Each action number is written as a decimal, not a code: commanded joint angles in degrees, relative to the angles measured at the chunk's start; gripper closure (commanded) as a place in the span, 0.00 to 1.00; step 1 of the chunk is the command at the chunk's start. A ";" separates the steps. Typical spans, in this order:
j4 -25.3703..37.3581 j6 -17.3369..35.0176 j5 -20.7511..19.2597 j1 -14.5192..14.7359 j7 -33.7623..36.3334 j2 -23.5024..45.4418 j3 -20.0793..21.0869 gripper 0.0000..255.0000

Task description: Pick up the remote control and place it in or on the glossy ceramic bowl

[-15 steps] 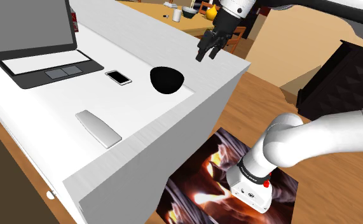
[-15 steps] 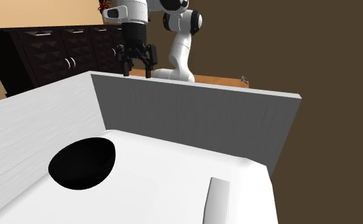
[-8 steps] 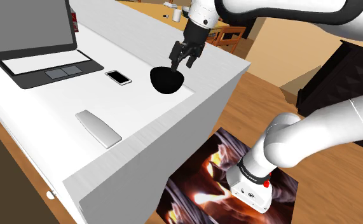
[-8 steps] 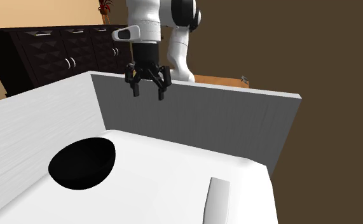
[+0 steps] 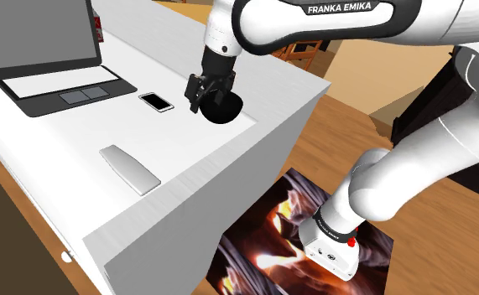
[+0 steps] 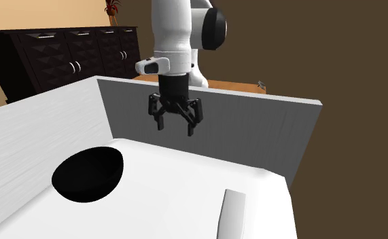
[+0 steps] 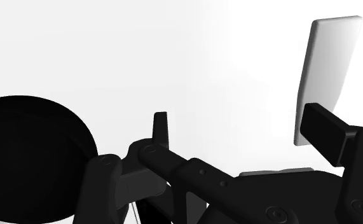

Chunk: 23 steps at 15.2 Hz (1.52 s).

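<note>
In the shoulder view, an open grey laptop sits at the far left of a white table, with a small phone at about 4 o'clock from it. The grey remote lies flat near the table's front edge, at about 7 o'clock from the phone. It is well apart from the black bowl, which sits at 3 o'clock from the phone. The black gripper hangs from the white arm and overlaps the bowl's left edge in this view, fingers spread and holding nothing. At 5 o'clock from the bowl, the arm's base stands on a patterned panel of orange and dark swirls. In the second exterior view, the bowl lies at the left. The gripper hovers wide open above the table at about 2 o'clock from it. The remote lies at 5 o'clock from the gripper, untouched. In the wrist view, the bowl is beside one finger, and the remote lies out past the other finger, not between them.
</note>
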 commanded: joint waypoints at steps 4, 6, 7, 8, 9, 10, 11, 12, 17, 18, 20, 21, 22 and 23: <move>5.27 2.79 -2.80 1.20 5.83 9.91 4.01 0.00; 7.85 3.54 -4.43 1.84 8.13 14.15 5.22 0.00; 9.24 3.82 -5.33 2.25 9.29 16.31 5.72 0.00; 10.70 4.04 -6.26 2.70 10.44 18.50 6.18 0.00; 12.24 4.20 -7.23 3.21 11.58 20.72 6.56 0.00; 13.84 4.29 -8.21 3.76 12.70 22.95 6.89 0.00; 15.52 4.31 -9.20 4.39 13.79 25.20 7.14 0.00; 17.28 4.27 -10.18 5.10 14.83 27.47 7.30 0.00; 27.31 3.08 -14.65 9.37 19.24 38.97 7.26 0.00; 29.59 2.64 -15.42 10.34 19.93 41.31 7.12 0.00; 31.10 2.89 -16.10 11.20 20.50 43.44 6.86 0.00; 30.74 3.52 -16.24 11.24 20.59 43.73 6.77 0.00; 30.40 4.14 -16.39 11.28 20.68 44.04 6.68 0.00; 30.07 4.76 -16.55 11.31 20.78 44.35 6.60 0.00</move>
